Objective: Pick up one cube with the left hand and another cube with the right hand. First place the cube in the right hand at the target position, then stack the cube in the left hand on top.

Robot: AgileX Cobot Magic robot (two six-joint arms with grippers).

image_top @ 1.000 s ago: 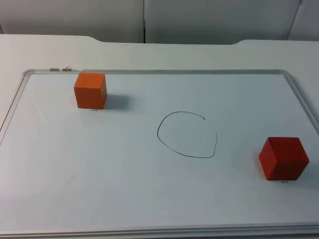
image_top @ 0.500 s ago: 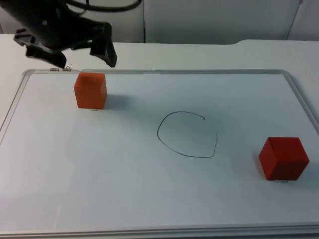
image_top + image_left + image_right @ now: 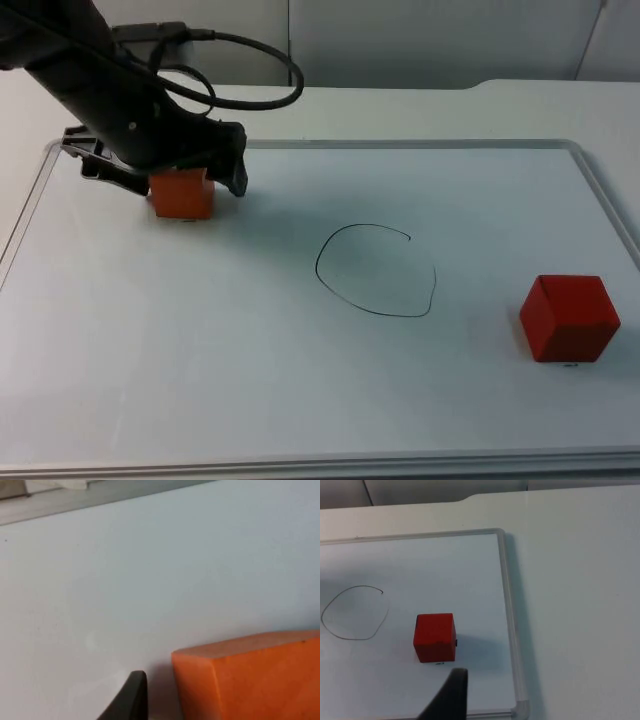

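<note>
The left gripper (image 3: 168, 172) has its fingers spread to either side of the orange cube (image 3: 183, 193), one black fingertip (image 3: 131, 696) standing just beside the cube's face with a thin gap; it is unclenched, straddling the cube without gripping. That cube sits on the whiteboard (image 3: 300, 400) at about ten o'clock from the hand-drawn circle (image 3: 376, 270), which I take to be the target position.

To do this pick well, I judge the fingers should sink low on the cube's flanks, centred on it, and press squarely on flat faces so the cube neither twists nor skids on the slick board; then lift straight up.

The right gripper's fingertip (image 3: 451, 695) hangs high over the table, well away from the red cube (image 3: 435, 636), which rests at about four o'clock from the circle, close to the board's metal frame (image 3: 509, 610). Those fingers are spread. Nothing lies inside the circle yet.
</note>
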